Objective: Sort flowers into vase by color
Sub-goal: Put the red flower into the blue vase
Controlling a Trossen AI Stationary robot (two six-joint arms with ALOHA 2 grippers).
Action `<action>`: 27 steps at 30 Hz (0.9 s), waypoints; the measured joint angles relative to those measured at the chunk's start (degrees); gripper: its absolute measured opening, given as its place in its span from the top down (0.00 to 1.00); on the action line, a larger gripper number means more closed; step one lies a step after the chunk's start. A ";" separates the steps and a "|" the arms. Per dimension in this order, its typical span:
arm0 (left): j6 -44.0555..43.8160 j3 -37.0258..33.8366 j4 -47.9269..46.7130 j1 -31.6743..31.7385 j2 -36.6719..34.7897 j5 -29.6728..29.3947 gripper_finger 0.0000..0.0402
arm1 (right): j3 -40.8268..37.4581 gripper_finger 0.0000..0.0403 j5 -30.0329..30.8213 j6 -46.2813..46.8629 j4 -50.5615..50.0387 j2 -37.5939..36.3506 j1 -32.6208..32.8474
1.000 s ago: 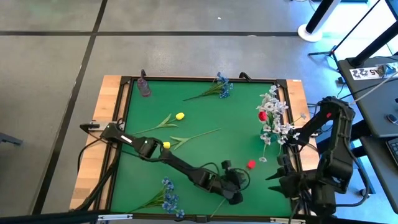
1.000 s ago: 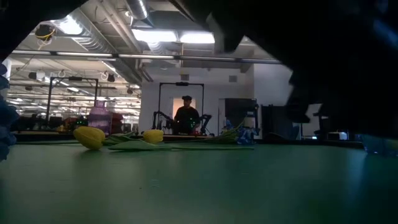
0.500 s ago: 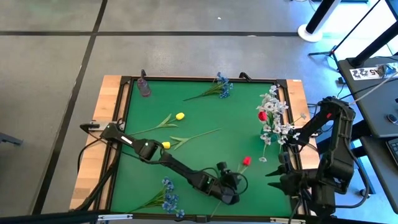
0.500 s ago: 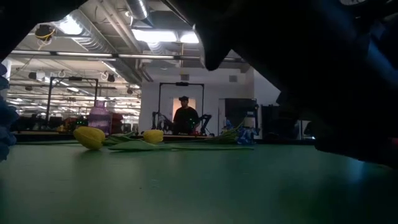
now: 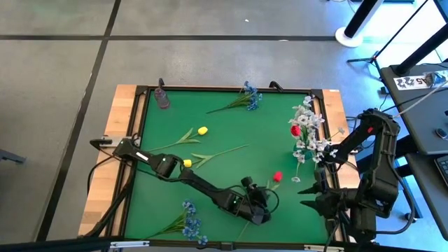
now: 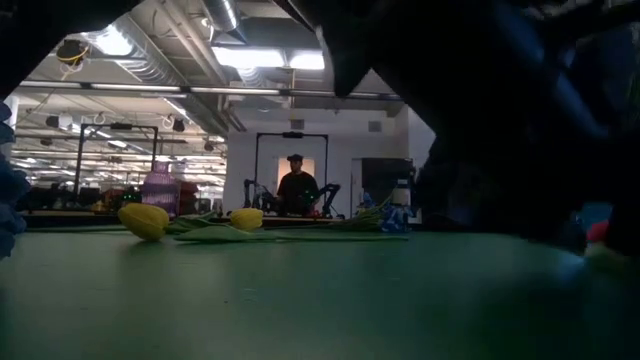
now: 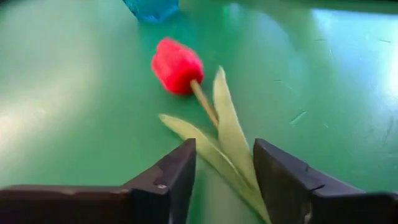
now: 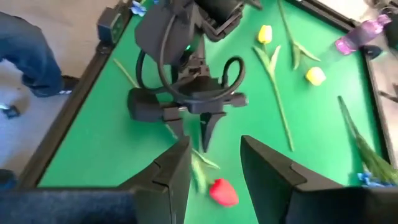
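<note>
— Where is the red tulip?

— The red tulip (image 5: 278, 176) lies on the green mat (image 5: 224, 133), toward the near edge and the right side, its stem running back under the left gripper (image 5: 256, 212). The wrist camera shows the fingers apart, one on either side of the stem and leaves, not yet closed.

— And the right arm?

— The right gripper (image 5: 309, 196) hangs off the mat's right edge, fingers apart, holding nothing.

— How far along is the sorting?

— Barely begun, by appearances. A vase at the right edge (image 5: 305, 162) holds white sprays (image 5: 308, 129) and one red bud (image 5: 295, 130). Two yellow tulips (image 5: 202, 130) (image 5: 187, 163) lie loose left of centre, one blue bunch (image 5: 249, 96) by the far edge, another (image 5: 189, 222) by the near edge. A purple vase (image 5: 162, 98) stands empty in the far-left corner.

— Any labels?

— None legible on the table; a marked card on the desk at right is too small to read.
</note>
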 joint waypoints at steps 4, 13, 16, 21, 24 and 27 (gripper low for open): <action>-4.45 0.00 -1.16 1.57 0.39 5.89 0.50 | 0.00 0.66 0.06 -0.02 -0.36 -0.01 0.00; -4.48 -1.67 -0.78 1.93 0.06 6.92 0.58 | 0.00 0.66 -0.13 0.47 -0.04 -0.01 0.00; -3.21 -1.85 -1.28 1.54 -1.18 5.95 0.70 | 0.02 0.66 -1.07 1.60 0.28 -0.01 0.00; 4.65 -2.22 -2.90 -0.07 -4.60 -2.55 0.93 | -0.01 0.66 -3.07 3.34 2.74 0.03 0.00; 9.46 -2.09 -2.70 -0.93 -8.78 -4.77 0.98 | -1.48 0.66 -4.32 3.45 4.65 0.00 0.02; 12.84 -1.83 -2.96 -1.95 -11.74 -6.39 0.97 | -4.48 0.66 -7.75 5.70 6.78 0.01 0.00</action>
